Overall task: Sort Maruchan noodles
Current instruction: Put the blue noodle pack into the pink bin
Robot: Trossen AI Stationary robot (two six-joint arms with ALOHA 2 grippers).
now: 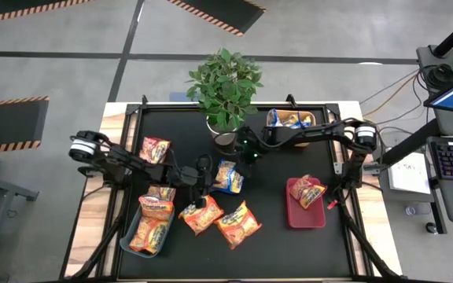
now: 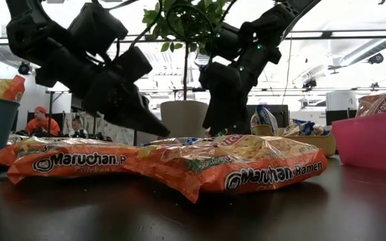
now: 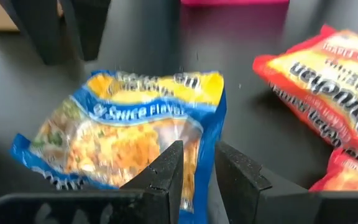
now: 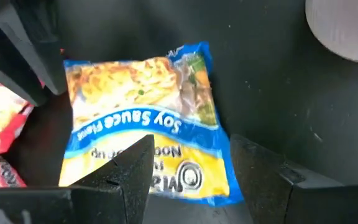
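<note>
A blue-and-yellow Maruchan packet [image 1: 228, 177] lies mid-table between my two grippers. My left gripper [image 3: 199, 152] comes at it from the table's left and is open above its edge. My right gripper [image 4: 191, 155] hangs open just above the same packet [image 4: 145, 118], one finger over each side, touching nothing. Loose orange packets [image 1: 200, 214] [image 1: 238, 224] lie flat toward the near edge, and another [image 1: 155, 149] lies to the left. Further packets sit in three bins. My left gripper hangs open over the blue packet's side edge [image 3: 205, 134], holding nothing. The fingers come slanting down from the table's left. The packet is not lifted clear of the table.
A grey-blue bin [image 1: 126, 240] at the near left holds orange packets. A red bin [image 1: 296, 218] on the right holds a red-pink one, and a tan bin [image 1: 313, 126] at the far side holds blue ones. A potted plant [image 1: 225, 82] stands at the far edge, close to my right arm.
</note>
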